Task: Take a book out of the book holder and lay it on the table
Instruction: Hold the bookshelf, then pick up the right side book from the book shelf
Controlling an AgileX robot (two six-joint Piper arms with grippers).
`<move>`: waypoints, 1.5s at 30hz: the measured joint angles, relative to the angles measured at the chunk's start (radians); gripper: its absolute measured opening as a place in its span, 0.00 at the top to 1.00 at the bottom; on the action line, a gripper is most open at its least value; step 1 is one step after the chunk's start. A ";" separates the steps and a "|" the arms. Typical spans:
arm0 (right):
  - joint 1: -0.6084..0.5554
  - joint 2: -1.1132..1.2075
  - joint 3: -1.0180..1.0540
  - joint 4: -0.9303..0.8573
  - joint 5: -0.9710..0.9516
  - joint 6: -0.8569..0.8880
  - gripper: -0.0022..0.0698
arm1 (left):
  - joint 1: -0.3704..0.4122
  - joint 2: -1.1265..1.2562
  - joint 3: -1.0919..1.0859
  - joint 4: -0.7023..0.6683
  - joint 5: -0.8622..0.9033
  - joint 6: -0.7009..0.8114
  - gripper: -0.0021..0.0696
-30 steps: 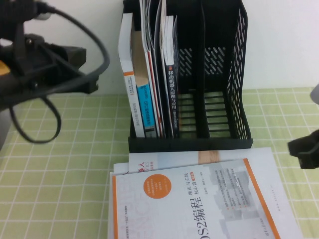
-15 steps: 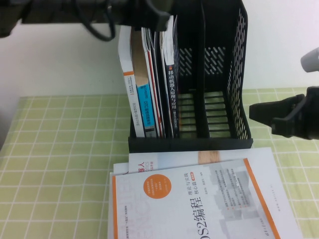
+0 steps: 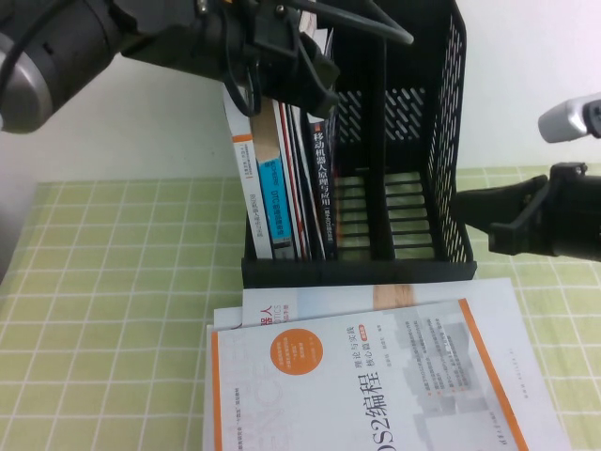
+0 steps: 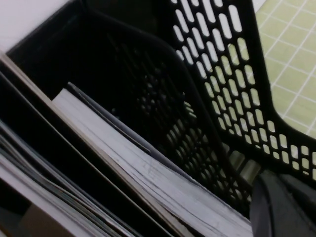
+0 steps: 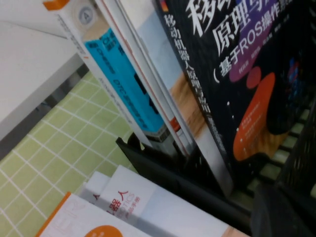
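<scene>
black book (image 5: 247,84), white characters, orange blob

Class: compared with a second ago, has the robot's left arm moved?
Yes. Its left tool has swung from the table's left edge to the top of the book holder, over the book. The right tool advanced toward the holder's side.

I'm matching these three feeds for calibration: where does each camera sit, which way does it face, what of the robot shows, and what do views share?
High view: raised on the robot's side, angled down at the table; left gripper at the top of the book holder, shut right gripper beside its perforated wall.
Left wrist view: looks down into the book holder from above; a dark gripper part at one corner.
Right wrist view: faces the book in the rack; a dark gripper part at one corner.
Shared: all three show the book holder.
</scene>
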 joint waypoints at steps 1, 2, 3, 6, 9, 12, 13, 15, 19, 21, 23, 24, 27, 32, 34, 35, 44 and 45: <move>0.000 0.005 0.000 0.029 0.005 -0.033 0.97 | 0.000 -0.002 0.000 0.016 -0.002 -0.015 0.97; 0.000 0.010 -0.001 0.060 0.016 -0.078 0.97 | 0.000 -0.004 -0.001 0.026 -0.004 -0.022 0.97; 0.002 0.016 -0.001 0.080 0.028 -0.123 0.96 | 0.002 -0.006 -0.001 0.033 -0.004 -0.030 0.97; 0.025 0.042 -0.016 0.098 0.034 -0.215 0.92 | 0.004 -0.022 -0.001 0.062 -0.008 -0.038 0.97; 0.071 0.078 -0.063 0.104 0.035 -0.278 0.84 | 0.005 -0.036 -0.003 0.092 -0.008 -0.042 0.97; 0.138 0.108 -0.140 0.108 -0.027 -0.329 0.73 | 0.005 -0.040 -0.005 0.098 -0.010 -0.045 0.97; 0.165 0.116 -0.163 0.108 -0.064 -0.341 0.70 | 0.005 -0.040 -0.005 0.099 -0.012 -0.050 0.97; 0.214 0.136 -0.220 0.115 -0.178 -0.358 0.66 | 0.005 -0.040 -0.005 0.099 -0.015 -0.060 0.97; 0.264 0.188 -0.309 0.124 -0.296 -0.370 0.64 | 0.005 -0.034 -0.005 0.100 -0.019 -0.063 0.97; 0.279 0.221 -0.345 0.127 -0.303 -0.376 0.64 | 0.005 -0.031 -0.006 0.098 -0.023 -0.064 0.97; 0.291 0.250 -0.372 0.128 -0.315 -0.380 0.63 | 0.005 -0.031 -0.006 0.096 -0.025 -0.064 0.97; 0.299 0.265 -0.380 0.128 -0.319 -0.380 0.62 | 0.005 -0.031 -0.006 0.096 -0.025 -0.064 0.97; 0.301 0.299 -0.394 0.128 -0.325 -0.370 0.53 | 0.005 -0.031 -0.006 0.096 -0.025 -0.069 0.97; 0.301 0.338 -0.425 0.131 -0.346 -0.354 0.43 | 0.005 -0.031 -0.006 0.096 -0.025 -0.069 0.97; 0.301 0.359 -0.445 0.133 -0.360 -0.349 0.42 | 0.005 -0.031 -0.006 0.096 -0.027 -0.069 0.97; 0.301 0.371 -0.458 0.133 -0.368 -0.347 0.42 | 0.005 -0.031 -0.006 0.096 -0.027 -0.069 0.97; 0.307 0.436 -0.524 0.141 -0.501 -0.264 0.41 | 0.005 -0.031 -0.006 0.096 -0.031 -0.069 0.97; 0.307 0.441 -0.527 0.143 -0.511 -0.260 0.41 | 0.005 -0.031 -0.006 0.096 -0.033 -0.073 0.97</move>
